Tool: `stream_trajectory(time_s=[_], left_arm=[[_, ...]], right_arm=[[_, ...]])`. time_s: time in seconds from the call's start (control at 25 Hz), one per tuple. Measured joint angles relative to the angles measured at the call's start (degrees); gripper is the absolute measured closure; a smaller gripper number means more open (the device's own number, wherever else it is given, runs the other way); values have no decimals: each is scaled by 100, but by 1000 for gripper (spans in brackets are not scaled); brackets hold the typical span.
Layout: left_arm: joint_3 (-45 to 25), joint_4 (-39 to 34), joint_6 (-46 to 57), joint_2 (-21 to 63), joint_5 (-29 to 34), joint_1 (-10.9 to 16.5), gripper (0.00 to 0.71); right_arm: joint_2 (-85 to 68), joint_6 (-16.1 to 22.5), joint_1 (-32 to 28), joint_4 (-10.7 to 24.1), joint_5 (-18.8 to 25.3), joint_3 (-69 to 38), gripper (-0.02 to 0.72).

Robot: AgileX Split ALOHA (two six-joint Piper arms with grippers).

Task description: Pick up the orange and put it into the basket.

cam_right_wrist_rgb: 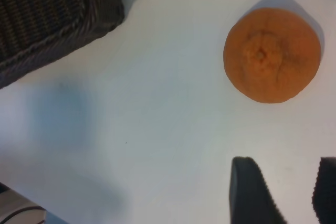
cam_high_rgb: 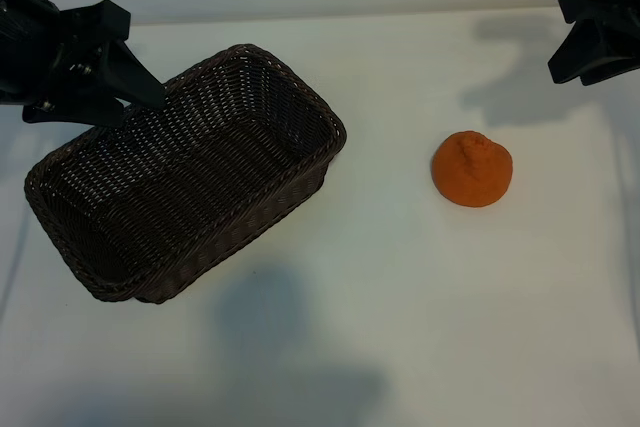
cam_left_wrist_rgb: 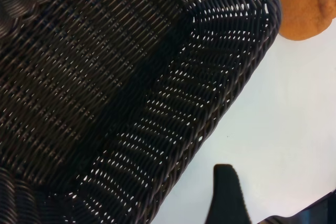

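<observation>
Both pincers open: L pincer (cam_high_rgb: 135, 82), R pincer (cam_right_wrist_rgb: 283, 192).

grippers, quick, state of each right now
left gripper: open, holding nothing, above the basket's far long side.
right gripper: open, holding nothing, apart from the orange.

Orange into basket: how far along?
Nothing done yet: the orange sits on the table, apart from the empty basket. In hand: the right gripper hangs open near the orange, not touching; the left gripper hangs open over the basket. Left: grasp, carry, drop.
</observation>
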State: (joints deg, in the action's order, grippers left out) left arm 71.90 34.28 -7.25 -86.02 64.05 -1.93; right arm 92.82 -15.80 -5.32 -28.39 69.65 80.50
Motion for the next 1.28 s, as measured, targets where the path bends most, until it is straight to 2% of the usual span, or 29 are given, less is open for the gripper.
stream_trajectory(time_s=[1.0,1.28], left_arm=[[0,-2,-10,0,-38,0,185],[0,-2,-10,0,-234,0,185]], right_arm=[[0,3,0,0,0,0,379],[0,3,0,0,0,0,379]])
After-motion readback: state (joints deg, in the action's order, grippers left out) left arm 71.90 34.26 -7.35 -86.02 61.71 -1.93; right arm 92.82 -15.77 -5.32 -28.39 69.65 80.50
